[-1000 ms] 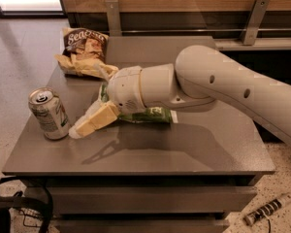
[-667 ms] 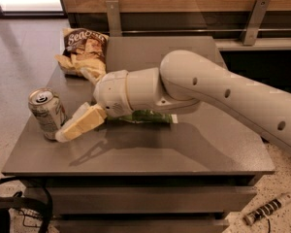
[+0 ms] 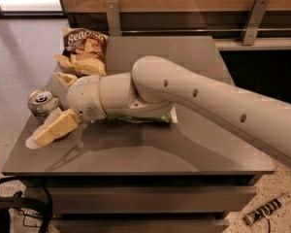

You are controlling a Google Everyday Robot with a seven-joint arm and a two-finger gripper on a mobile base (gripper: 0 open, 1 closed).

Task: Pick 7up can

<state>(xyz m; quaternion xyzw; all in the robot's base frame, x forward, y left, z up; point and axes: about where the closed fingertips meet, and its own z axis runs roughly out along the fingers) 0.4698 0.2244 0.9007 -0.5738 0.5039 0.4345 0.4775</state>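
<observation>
The 7up can (image 3: 42,102) stands upright near the left edge of the grey table (image 3: 184,149), silver with a shiny pull-tab top. My gripper (image 3: 48,108) reaches in from the right on the long white arm (image 3: 194,96) and is open at the can. One cream finger (image 3: 53,129) lies low in front of the can, close against its side. The other finger (image 3: 64,77) shows behind the can. The can sits between them on the table.
A brown and yellow chip bag (image 3: 84,50) lies at the table's back left. A green packet (image 3: 145,118) lies mostly hidden under the arm. A wooden wall with metal brackets (image 3: 254,18) runs behind. The table's left edge is right beside the can.
The arm has moved left and forward toward the can. The front finger now reaches past the can's front side, with the can between the fingers. The can has not moved.
</observation>
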